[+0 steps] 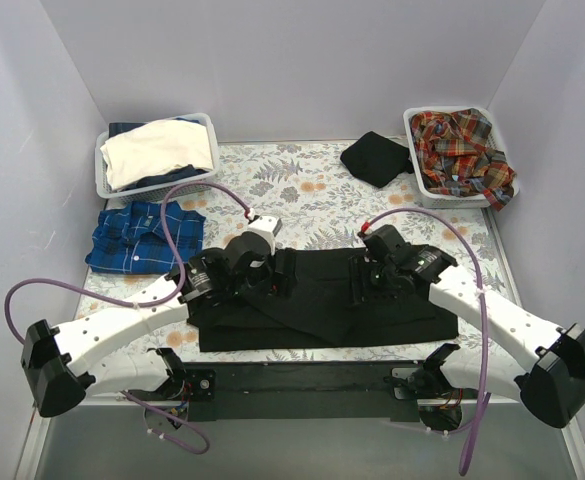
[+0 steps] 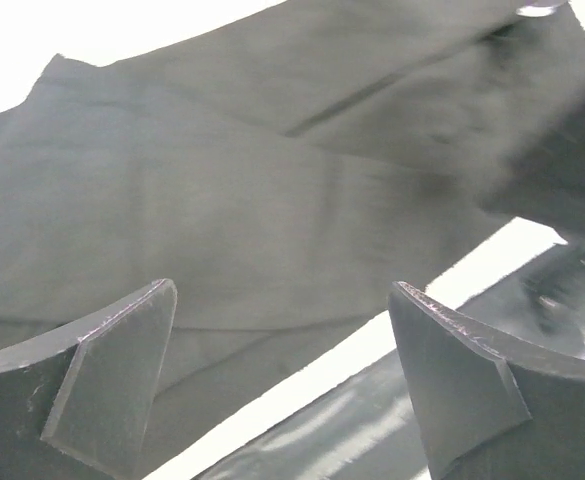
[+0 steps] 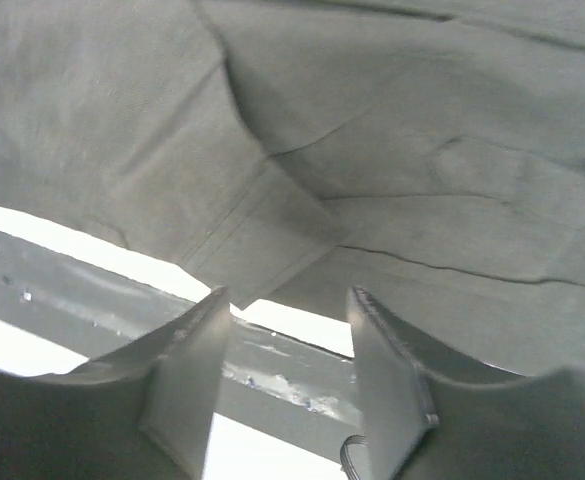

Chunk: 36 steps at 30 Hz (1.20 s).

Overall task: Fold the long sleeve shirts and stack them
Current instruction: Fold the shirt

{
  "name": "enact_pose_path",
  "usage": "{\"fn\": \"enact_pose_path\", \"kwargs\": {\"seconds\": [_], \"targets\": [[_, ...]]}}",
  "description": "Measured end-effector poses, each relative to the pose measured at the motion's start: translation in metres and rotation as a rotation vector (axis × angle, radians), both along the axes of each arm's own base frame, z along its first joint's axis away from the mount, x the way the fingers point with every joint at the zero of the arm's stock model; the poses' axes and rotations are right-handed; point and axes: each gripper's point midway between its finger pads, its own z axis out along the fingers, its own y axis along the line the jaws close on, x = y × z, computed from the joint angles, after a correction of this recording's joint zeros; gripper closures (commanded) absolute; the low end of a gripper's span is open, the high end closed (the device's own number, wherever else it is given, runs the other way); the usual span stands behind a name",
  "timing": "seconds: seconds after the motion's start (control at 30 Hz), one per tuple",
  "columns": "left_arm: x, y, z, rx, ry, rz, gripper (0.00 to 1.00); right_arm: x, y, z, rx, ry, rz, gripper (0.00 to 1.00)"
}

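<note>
A plain black shirt [image 1: 322, 300] lies spread flat across the middle of the table, partly folded. It fills the left wrist view [image 2: 222, 200] and the right wrist view [image 3: 392, 150]. My left gripper [image 1: 272, 272] hovers over its left part, open and empty [image 2: 282, 370]. My right gripper [image 1: 364, 272] hovers over its right part, open and empty [image 3: 284, 340]. A blue-and-white checked shirt [image 1: 142, 237] lies folded at the left. Red-orange plaid shirts [image 1: 462, 150] fill the basket [image 1: 419, 176] at the back right.
A white basket [image 1: 102, 180] at the back left holds pale and dark folded cloth [image 1: 157, 150]. A black folded cloth [image 1: 375, 158] lies at the back, next to the right basket. A dark rail [image 1: 302, 378] runs along the table's near edge.
</note>
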Motion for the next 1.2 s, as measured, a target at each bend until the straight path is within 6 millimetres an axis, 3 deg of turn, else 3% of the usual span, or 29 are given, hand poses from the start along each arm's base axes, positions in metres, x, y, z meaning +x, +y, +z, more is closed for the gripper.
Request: {"fn": "enact_pose_path", "kwargs": {"seconds": [0.2,0.37,0.53,0.63,0.67,0.73,0.77,0.97,1.2], "targets": [[0.023,0.026,-0.037,0.126,0.077,0.148,0.12,-0.026,0.008,-0.029,0.019,0.100,0.075,0.33],[0.038,0.043,-0.039,0.120,0.098,0.221,0.12,-0.038,0.008,-0.053,0.012,0.175,0.072,0.33],[0.051,0.060,-0.037,0.109,0.107,0.285,0.12,-0.041,0.019,-0.062,0.078,0.190,0.075,0.34],[0.055,0.065,-0.037,0.106,0.111,0.306,0.12,-0.037,0.031,-0.061,0.129,0.183,0.080,0.43],[0.056,0.067,-0.037,0.108,0.114,0.312,0.12,-0.034,0.036,-0.062,0.144,0.181,0.082,0.59],[0.057,0.070,-0.038,0.109,0.116,0.322,0.12,-0.031,0.042,-0.065,0.159,0.184,0.085,0.79],[0.058,0.072,-0.038,0.109,0.117,0.328,0.12,-0.031,0.045,-0.067,0.164,0.190,0.083,0.98],[0.063,0.081,-0.037,0.115,0.124,0.360,0.12,-0.033,0.045,-0.064,0.156,0.193,0.073,0.99],[0.073,0.090,-0.042,0.115,0.141,0.414,0.12,-0.040,0.024,-0.014,0.194,0.066,0.039,0.99]]}}
